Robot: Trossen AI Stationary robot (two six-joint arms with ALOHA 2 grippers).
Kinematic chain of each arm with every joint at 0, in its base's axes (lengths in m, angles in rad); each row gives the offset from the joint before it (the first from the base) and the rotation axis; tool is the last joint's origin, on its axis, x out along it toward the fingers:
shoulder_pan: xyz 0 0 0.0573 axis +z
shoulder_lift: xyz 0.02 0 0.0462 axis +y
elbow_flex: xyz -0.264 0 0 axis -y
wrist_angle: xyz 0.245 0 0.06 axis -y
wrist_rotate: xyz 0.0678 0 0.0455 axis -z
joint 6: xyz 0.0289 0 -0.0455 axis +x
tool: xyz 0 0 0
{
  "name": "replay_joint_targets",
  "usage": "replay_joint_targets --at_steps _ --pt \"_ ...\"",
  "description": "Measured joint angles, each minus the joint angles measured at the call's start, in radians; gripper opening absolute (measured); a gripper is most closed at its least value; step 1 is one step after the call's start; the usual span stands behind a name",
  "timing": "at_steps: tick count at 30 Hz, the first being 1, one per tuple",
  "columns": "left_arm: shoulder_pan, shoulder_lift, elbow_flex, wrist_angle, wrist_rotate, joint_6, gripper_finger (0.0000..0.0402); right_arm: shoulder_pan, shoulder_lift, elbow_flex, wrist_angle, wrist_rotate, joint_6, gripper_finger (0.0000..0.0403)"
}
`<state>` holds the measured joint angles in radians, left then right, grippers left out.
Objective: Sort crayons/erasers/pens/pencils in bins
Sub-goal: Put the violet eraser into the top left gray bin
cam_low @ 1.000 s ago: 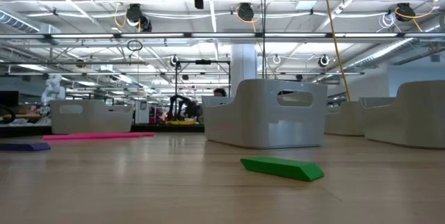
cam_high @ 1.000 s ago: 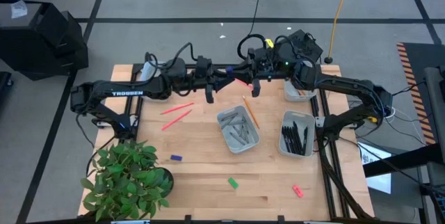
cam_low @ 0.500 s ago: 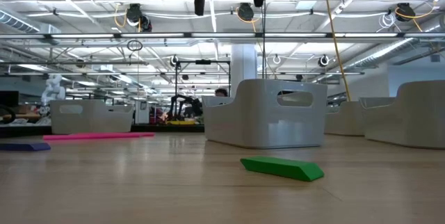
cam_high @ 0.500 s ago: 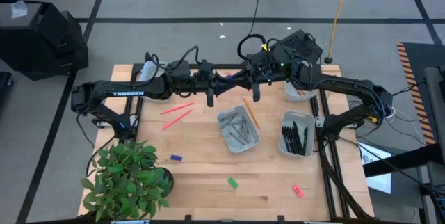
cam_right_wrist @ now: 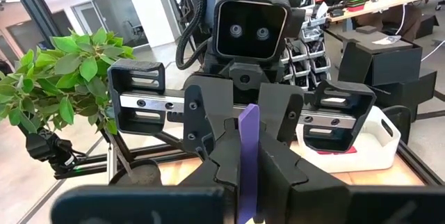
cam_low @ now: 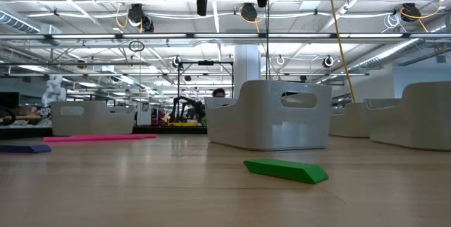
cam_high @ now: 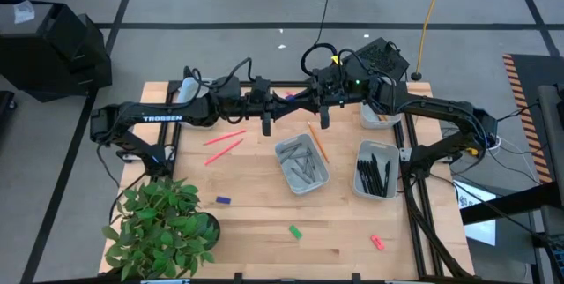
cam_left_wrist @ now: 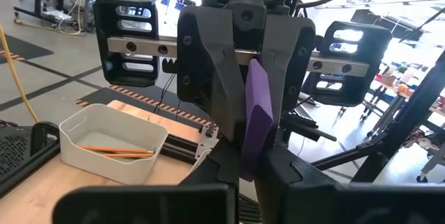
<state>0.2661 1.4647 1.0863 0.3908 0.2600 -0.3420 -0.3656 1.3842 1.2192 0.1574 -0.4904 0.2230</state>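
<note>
I count four bins: one (cam_high: 301, 164) holding a heap of grey crayons (cam_high: 304, 162), too jumbled for me to number, one (cam_high: 377, 170) with several black pens (cam_high: 376, 175), one (cam_high: 381, 115) by the right gripper (cam_high: 323, 105), and one (cam_high: 182, 91) behind the left gripper (cam_high: 266, 110). Four pencils lie loose: three pink (cam_high: 224, 144), one orange (cam_high: 318, 143). Four erasers: blue (cam_high: 223, 200), green (cam_high: 295, 230), red (cam_high: 377, 242), and a purple one (cam_left_wrist: 254, 118) between both grippers.
</note>
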Motion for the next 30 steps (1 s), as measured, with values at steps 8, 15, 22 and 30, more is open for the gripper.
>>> replay_joint_targets --at_steps 8,15,22,30 --pt "0.002 0.0 0.0 -0.001 0.001 -0.001 0.0019 0.001 0.0 0.0 0.002 -0.004 0.026 0.0051" --pt "0.035 -0.023 0.002 -0.12 0.008 -0.001 0.0019 0.0 -0.031 -0.001 -0.006 0.023 0.029 0.0148" --pt "0.117 -0.151 0.002 -0.611 -0.138 -0.011 0.0019 -0.02 -0.138 0.0 -0.075 0.188 -0.058 0.0216" --pt "0.267 -0.234 -0.001 -1.367 -0.437 -0.265 0.0019 -0.032 -0.183 0.001 -0.249 0.208 -0.079 0.0217"
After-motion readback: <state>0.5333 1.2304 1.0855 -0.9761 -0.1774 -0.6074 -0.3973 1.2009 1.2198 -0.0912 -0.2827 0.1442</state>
